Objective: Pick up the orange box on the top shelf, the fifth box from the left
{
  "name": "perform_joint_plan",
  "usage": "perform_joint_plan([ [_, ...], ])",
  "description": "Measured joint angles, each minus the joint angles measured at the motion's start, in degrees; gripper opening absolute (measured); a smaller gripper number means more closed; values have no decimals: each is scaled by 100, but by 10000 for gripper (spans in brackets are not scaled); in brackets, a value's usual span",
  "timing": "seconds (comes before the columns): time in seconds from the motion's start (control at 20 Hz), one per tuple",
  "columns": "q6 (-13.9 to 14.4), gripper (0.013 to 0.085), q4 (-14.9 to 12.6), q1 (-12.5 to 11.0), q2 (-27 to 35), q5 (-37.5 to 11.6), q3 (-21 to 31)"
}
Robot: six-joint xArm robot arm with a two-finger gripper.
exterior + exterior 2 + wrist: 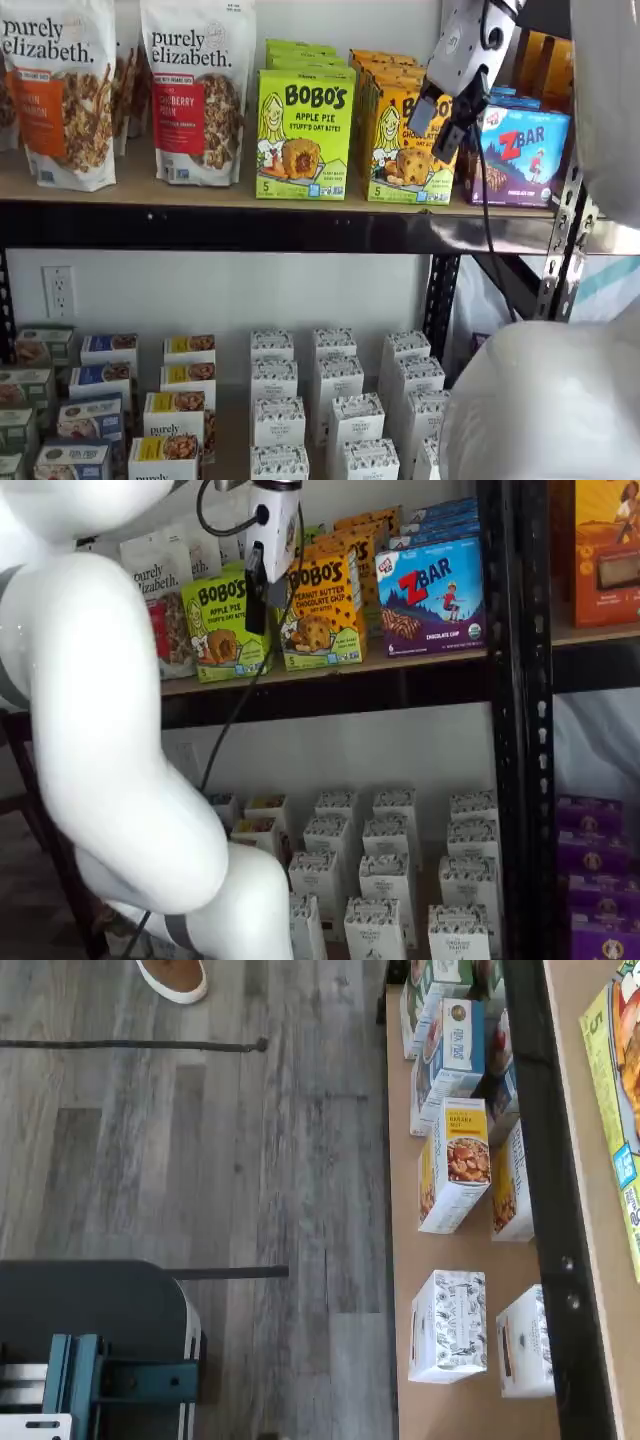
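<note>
Your gripper (440, 118) hangs in front of the top shelf (300, 228), its two black fingers pointing down and spread with a plain gap between them, holding nothing. The orange box (405, 142) stands upright directly behind those fingers, deeper into the shelf, with its printed face toward you; in one shelf view the fingers overlap that face, near its upper half. The box's long axis runs vertically, and more of the same cartons are lined up behind it. To one side of the gripper sits the lime-green Bobo's box (304, 133), to the other the ZBar box (515, 155), both just beside the target, so side room looks tight. I judge your coming move to be straight inward. How far the fingertips stand off the carton face I cannot tell.
</note>
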Motion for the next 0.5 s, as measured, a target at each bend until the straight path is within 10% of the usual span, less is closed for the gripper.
perform_joint_plan([
  [0.5,46,850,316,-51,-207,-260,152],
])
